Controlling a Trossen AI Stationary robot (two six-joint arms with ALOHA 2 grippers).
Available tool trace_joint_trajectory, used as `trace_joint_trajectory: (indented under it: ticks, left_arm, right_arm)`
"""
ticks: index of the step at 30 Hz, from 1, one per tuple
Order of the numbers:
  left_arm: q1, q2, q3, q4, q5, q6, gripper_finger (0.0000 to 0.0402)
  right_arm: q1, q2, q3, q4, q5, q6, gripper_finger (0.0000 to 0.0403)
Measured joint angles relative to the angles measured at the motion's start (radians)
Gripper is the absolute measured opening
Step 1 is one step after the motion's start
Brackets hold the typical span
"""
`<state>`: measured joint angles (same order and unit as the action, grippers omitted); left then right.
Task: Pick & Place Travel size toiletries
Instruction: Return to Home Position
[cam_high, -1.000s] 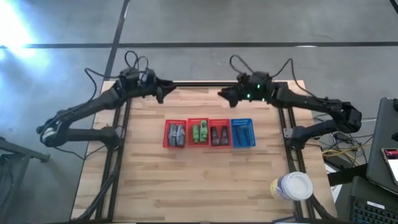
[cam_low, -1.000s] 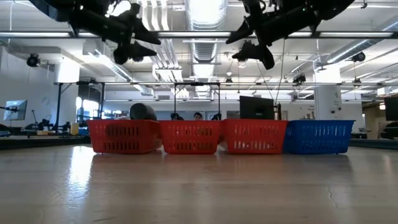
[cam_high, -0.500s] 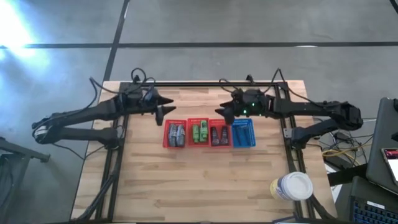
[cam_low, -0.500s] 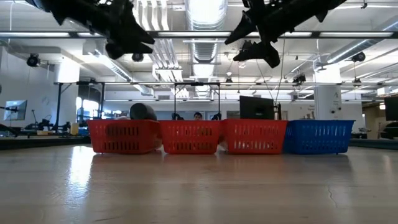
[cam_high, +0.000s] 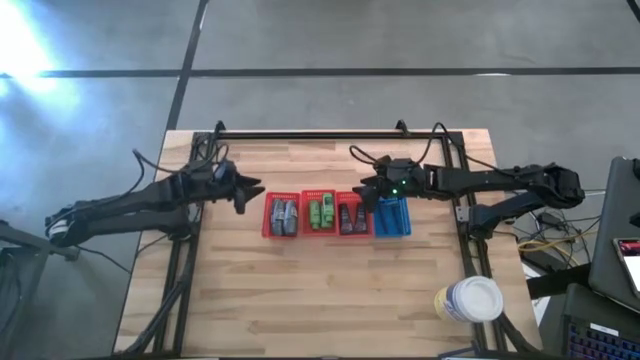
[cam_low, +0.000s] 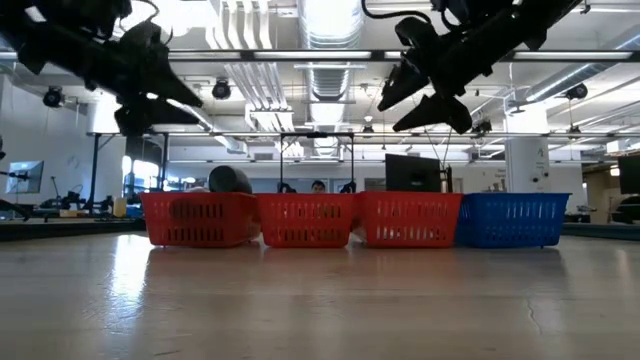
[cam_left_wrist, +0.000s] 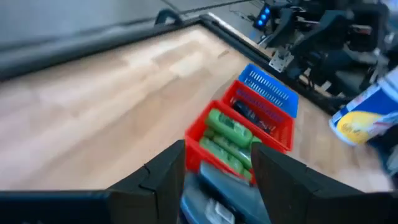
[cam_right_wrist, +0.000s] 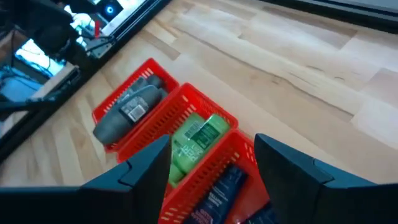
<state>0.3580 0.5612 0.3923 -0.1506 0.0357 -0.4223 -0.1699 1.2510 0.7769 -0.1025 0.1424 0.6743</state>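
Four mesh baskets stand in a row mid-table. The toiletries lie in them: grey containers (cam_high: 282, 214) in the left red basket, green packets (cam_high: 319, 213) in the second, dark tubes (cam_high: 350, 216) in the third, nothing in the blue basket. My left gripper (cam_high: 250, 193) hovers open above the table just left of the row, with the grey containers (cam_left_wrist: 214, 194) and green packets (cam_left_wrist: 225, 140) ahead of it. My right gripper (cam_high: 365, 189) hovers open over the far side of the third basket, above the dark tubes (cam_right_wrist: 217, 191).
A big yellow jar with a white lid (cam_high: 468, 299) stands near the table's right near corner. A black frame rail (cam_high: 320, 134) runs along the far edge. Bare wood lies near and far of the basket row. In the low view both grippers hang well above the baskets (cam_low: 305, 220).
Both arms have swung from the table's far edge toward the basket row and come down somewhat. The left gripper has ended beside the left red basket, the right one over the third. Both stay open. The baskets and toiletries have not moved.
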Motion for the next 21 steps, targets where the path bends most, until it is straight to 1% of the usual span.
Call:
trace_joint_trajectory:
  ticks: [3, 7, 11, 18, 20, 21]
  left_arm:
    - [0.0, -0.038, -0.05, 0.0, 0.001, -0.101, 0.0187]
    - [0.0, -0.068, -0.105, -0.001, 0.007, -0.182, 0.0188]
    - [0.0, -0.07, -0.163, 0.0, 0.007, -0.19, 0.0188]
    - [-0.001, -0.072, -0.283, 0.003, 0.007, -0.191, 0.0188]
    - [-0.009, -0.114, -0.331, 0.016, 0.006, -0.193, 0.0188]
    - [-0.014, -0.138, -0.342, 0.054, -0.006, -0.188, 0.0188]
  right_arm:
    - [0.0, 0.0, 0.0, -0.001, 0.0, -0.053, 0.0214]
    - [0.0, 0.0, 0.0, -0.038, 0.022, -0.115, 0.0204]
    - [-0.001, 0.001, 0.0, -0.106, 0.069, -0.136, 0.0196]
    - [0.0, 0.001, 0.0, -0.119, 0.07, -0.155, 0.0184]
    - [0.0, 0.001, 0.0, -0.119, 0.07, -0.154, 0.018]
    - [-0.001, 0.001, 0.0, -0.119, 0.071, -0.154, 0.0178]
